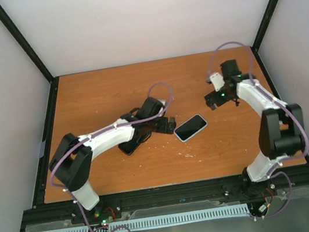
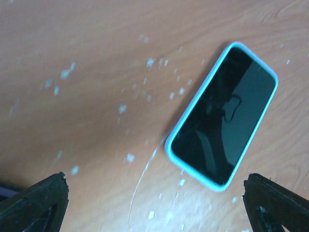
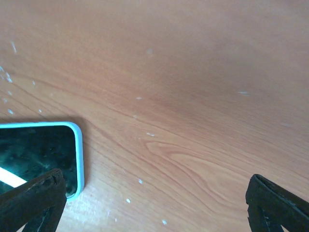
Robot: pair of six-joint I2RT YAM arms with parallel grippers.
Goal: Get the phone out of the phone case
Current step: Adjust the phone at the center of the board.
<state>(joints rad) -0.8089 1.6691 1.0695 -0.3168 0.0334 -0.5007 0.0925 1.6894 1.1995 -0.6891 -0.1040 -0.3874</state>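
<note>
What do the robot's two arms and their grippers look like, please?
The left arm and right arm both have smooth white shells with black joints and black wrists. A lilac cable loops along each. The left gripper and right gripper have matte black, wedge-shaped fingers. A green light glows on the right wrist.

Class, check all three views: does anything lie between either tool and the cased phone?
Nothing visible does. The phone lies on the table between the open left tool and open right tool, touching neither.
</note>
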